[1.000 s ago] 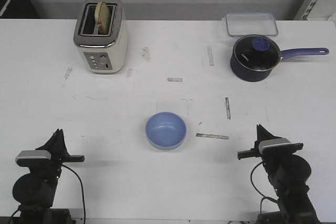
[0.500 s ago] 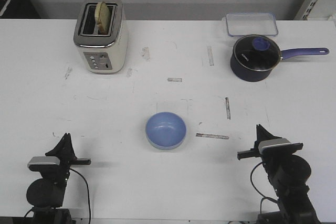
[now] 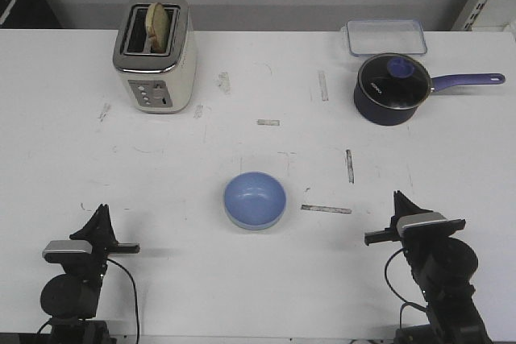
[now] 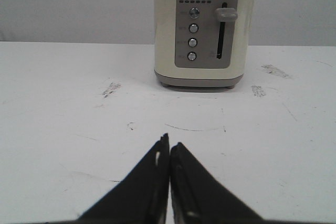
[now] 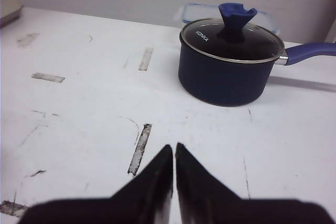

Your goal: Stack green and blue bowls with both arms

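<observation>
The light blue bowl [image 3: 255,200] sits upright at the middle of the white table [image 3: 258,279]. No separate green bowl shows in any view. My left gripper [image 3: 101,213] is shut and empty, low near the front left edge, well left of the bowl; in the left wrist view [image 4: 169,142] its jaws touch and point at the toaster. My right gripper [image 3: 397,197] is shut and empty at the front right, right of the bowl; in the right wrist view [image 5: 174,148] its jaws are together and point toward the saucepan.
A cream toaster [image 3: 155,54] with a slice of bread stands at the back left and also shows in the left wrist view [image 4: 205,27]. A dark navy lidded saucepan [image 3: 392,89] and a clear lidded box [image 3: 386,37] stand at the back right. Tape marks dot the table.
My left arm dropped lower and drew back toward the front edge earlier, then stayed still. The right arm and the bowl have not moved.
</observation>
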{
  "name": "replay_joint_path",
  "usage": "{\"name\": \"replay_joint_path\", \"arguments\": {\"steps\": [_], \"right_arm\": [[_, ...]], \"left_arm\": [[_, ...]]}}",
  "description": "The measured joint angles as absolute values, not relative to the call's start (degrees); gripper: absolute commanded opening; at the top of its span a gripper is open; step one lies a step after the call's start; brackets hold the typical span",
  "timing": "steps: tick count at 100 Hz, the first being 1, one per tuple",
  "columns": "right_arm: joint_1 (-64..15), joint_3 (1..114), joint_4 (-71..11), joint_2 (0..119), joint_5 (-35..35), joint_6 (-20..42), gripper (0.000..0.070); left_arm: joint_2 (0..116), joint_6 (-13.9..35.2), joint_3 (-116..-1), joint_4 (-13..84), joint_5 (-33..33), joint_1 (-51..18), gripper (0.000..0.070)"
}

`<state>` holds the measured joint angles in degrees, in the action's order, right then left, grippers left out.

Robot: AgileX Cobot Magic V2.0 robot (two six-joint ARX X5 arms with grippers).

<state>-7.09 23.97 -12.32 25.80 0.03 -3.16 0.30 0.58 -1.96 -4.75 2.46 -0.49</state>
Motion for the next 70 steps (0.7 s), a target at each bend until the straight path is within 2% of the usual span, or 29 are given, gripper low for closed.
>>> {"name": "replay_joint_path", "arguments": {"steps": [39, 49, 70], "right_arm": [[-6.6, 23.2, -10.5, 23.8, 1.0, -3.0, 0.0], [-4.8, 20.2, -8.7, 21.2, 2.9, -2.9, 0.0], [-0.1, 9.5, -5.3, 12.8, 1.2, -2.9, 0.0]], "left_arm": [[0.3, 0.6, -2.0, -4.8, 2.4, -0.5, 0.0001], [0.3, 0.6, -2.0, -4.8, 2.4, -0.5, 0.0001], [0.3, 0.6, -2.0, -4.8, 2.4, -0.5, 0.0001]]}}
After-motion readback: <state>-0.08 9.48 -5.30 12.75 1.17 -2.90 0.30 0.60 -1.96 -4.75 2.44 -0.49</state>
